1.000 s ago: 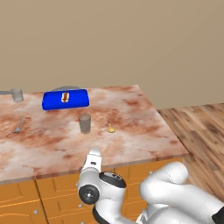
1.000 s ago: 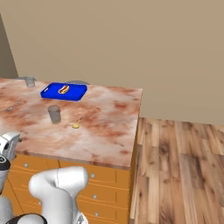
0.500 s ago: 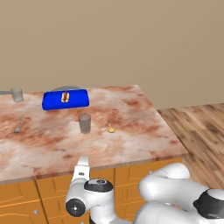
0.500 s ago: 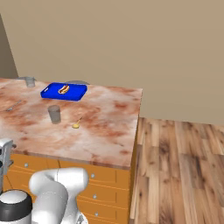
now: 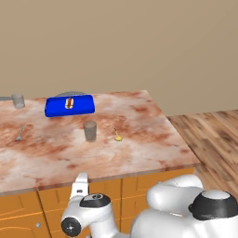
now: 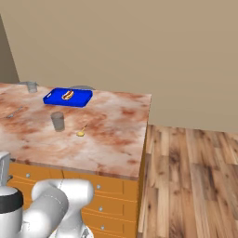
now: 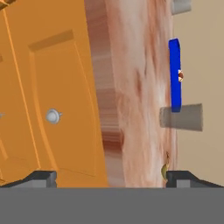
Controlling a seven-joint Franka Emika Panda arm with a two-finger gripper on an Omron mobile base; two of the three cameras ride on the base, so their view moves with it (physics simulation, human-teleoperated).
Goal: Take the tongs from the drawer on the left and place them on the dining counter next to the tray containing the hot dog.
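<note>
The tongs are hidden. An orange drawer front (image 7: pixel 57 100) with a round silver knob (image 7: pixel 53 116) faces my hand and is closed. My gripper (image 7: pixel 111 181) is open, its two dark tips far apart, just short of that front and level with the edge of the dining counter (image 5: pixel 139 139). From the left base view my white hand (image 5: pixel 80 185) hangs in front of the counter's edge. The blue tray (image 5: pixel 69 105) (image 6: pixel 68 97) (image 7: pixel 175 74) lies at the far side of the counter, holding the hot dog (image 5: pixel 69 102) (image 6: pixel 68 95).
A grey cup (image 5: pixel 90 131) (image 6: pixel 57 121) stands mid-counter with a small gold spoon (image 5: pixel 117 136) beside it. A silver fork (image 5: pixel 19 135) lies to the left, and a second cup (image 5: pixel 17 100) sits at the far left. Wooden floor (image 6: pixel 190 176) spreads to the right.
The arm has folded down and to the left, so the hand has sunk from above the counter's edge to in front of the cabinets. Nothing on the counter has moved.
</note>
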